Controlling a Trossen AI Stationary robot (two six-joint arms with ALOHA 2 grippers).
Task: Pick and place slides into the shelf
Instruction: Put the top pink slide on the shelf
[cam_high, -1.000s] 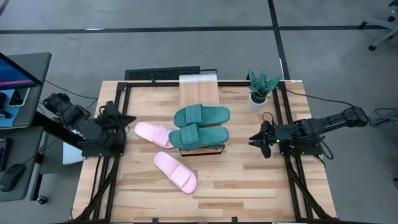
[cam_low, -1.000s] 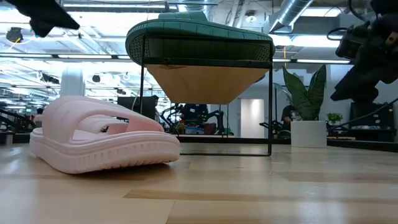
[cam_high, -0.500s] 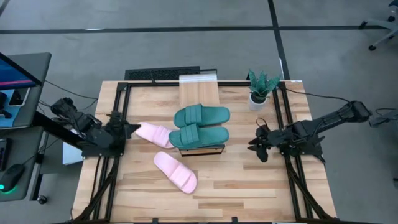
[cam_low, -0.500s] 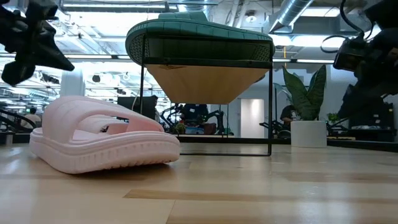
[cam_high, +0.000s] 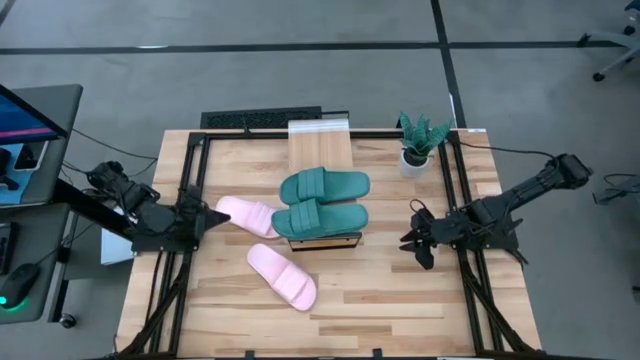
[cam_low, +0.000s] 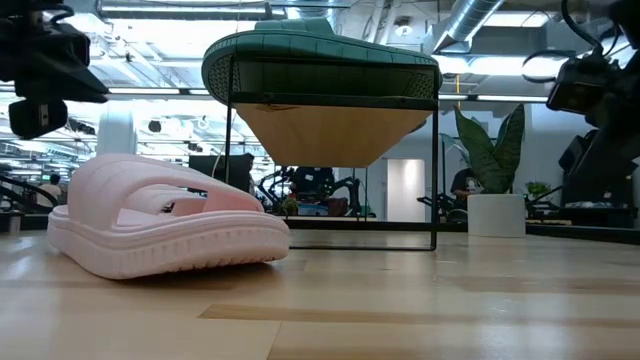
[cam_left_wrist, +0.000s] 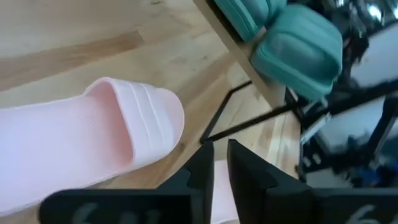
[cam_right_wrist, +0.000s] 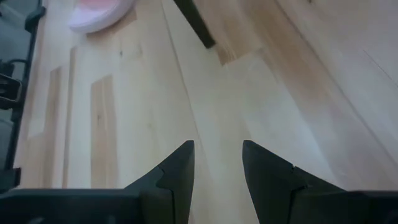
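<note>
From above: two teal slides (cam_high: 322, 200) lie on the shelf (cam_high: 320, 150) mid-counter. One pink slide (cam_high: 247, 216) lies beside the shelf toward the left edge, another (cam_high: 282, 275) nearer the front. The left claw (cam_high: 214, 216) is at the first pink slide's heel.

Left wrist view: its fingers (cam_left_wrist: 202, 169) stand narrowly parted, empty.

Right wrist view: the right claw (cam_right_wrist: 217, 163) is partly open, empty, above bare counter (cam_right_wrist: 124, 93).

Judged step: reaching; next, widen and grasp.

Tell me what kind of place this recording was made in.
Most likely a robotics lab or open workshop. Two arms are mounted on a wood table on bare concrete floor, exposed ceiling ducts run overhead, and a monitor sits on a desk beside the rig.
</note>
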